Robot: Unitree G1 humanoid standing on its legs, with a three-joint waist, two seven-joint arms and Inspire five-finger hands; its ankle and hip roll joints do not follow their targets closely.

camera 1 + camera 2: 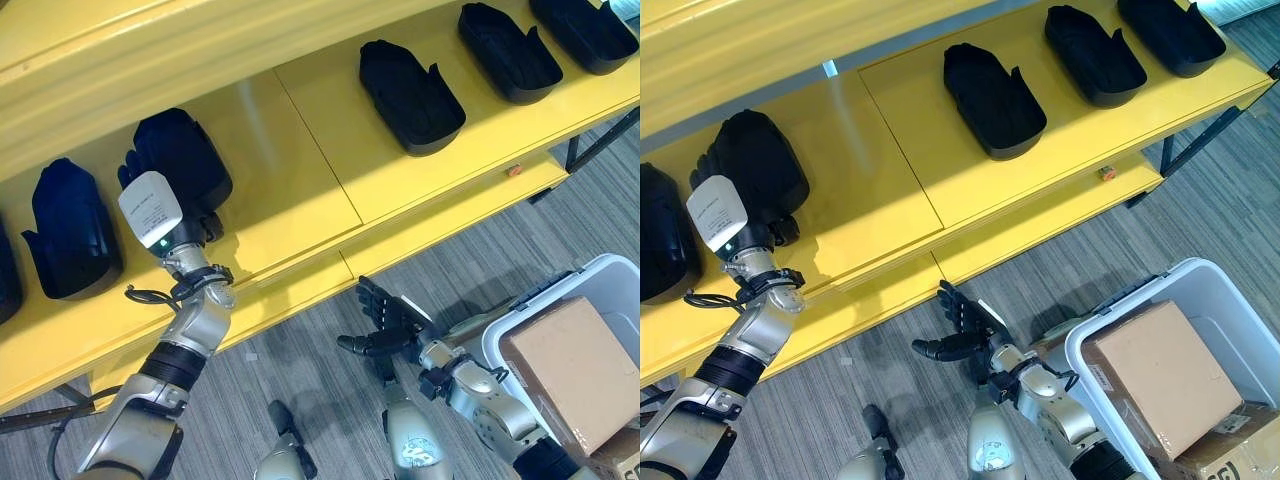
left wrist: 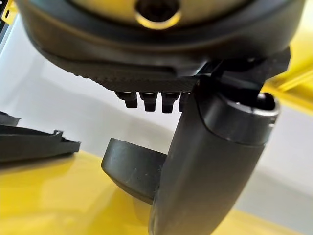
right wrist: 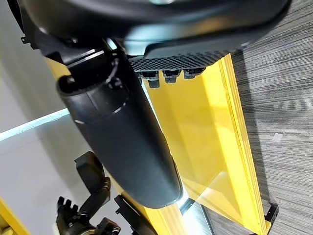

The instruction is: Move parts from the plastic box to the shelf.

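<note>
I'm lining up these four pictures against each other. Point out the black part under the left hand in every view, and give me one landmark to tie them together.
Left eye view: black part on the yellow shelf, upper left, left hand on it.
Right eye view: upper left, same shelf board.
Left wrist view: the dark rounded edge past the thumb.
Right wrist view: cannot tell.
Shared landmark: the yellow shelf.

Six parts lie in a row on the shelf (image 1: 300,170). The left hand (image 1: 150,200) rests on the third part from the left (image 1: 190,150). On the floor below the shelf, at the right, stands the plastic box (image 1: 1230,300), with a cardboard box (image 1: 1155,375) inside. The right hand (image 1: 960,335) is over the floor, left of the plastic box.
</note>
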